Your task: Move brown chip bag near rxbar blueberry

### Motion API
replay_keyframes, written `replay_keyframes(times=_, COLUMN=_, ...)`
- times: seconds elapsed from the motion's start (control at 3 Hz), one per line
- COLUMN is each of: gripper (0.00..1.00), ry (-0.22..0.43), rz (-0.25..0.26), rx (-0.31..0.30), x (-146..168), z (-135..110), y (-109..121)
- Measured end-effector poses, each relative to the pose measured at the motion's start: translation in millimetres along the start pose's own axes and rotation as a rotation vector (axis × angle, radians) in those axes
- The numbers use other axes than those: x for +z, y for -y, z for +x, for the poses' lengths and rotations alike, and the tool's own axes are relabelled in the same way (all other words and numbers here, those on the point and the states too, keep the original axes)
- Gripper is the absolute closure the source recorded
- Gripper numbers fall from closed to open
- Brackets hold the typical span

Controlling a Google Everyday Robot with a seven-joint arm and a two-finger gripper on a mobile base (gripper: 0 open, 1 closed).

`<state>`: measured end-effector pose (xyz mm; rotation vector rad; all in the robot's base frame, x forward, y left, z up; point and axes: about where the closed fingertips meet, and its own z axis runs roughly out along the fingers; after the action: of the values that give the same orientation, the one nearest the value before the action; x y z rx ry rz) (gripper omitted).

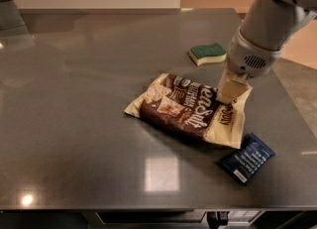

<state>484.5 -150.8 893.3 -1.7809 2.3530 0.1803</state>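
Observation:
The brown chip bag (185,108) is held up over the grey table, dark brown with cream ends and white "Sea Salt" lettering. My gripper (229,94) comes down from the upper right and is shut on the bag's right cream end. The rxbar blueberry (247,157), a small navy wrapper with white text, lies just to the lower right of the bag, almost touching its corner.
A green-topped yellow sponge (208,53) lies behind the bag, left of my arm (265,39). The table's (74,124) front edge runs along the bottom and its right edge is close beyond the bar.

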Motion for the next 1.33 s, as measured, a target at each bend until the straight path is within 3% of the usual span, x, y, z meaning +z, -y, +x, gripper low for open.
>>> replay_keyframes(times=0.33, gripper=0.85, ry=0.004, rz=-0.006, rx=0.024, x=-15, z=22, y=-12)
replay_keyframes(times=1.0, gripper=0.39, ry=0.015, rz=-0.018, rx=0.032, x=-22, z=42, y=-29)
replay_keyframes(times=1.33, gripper=0.15, ry=0.021, rz=-0.008, rx=0.031, x=-21, z=40, y=-26)
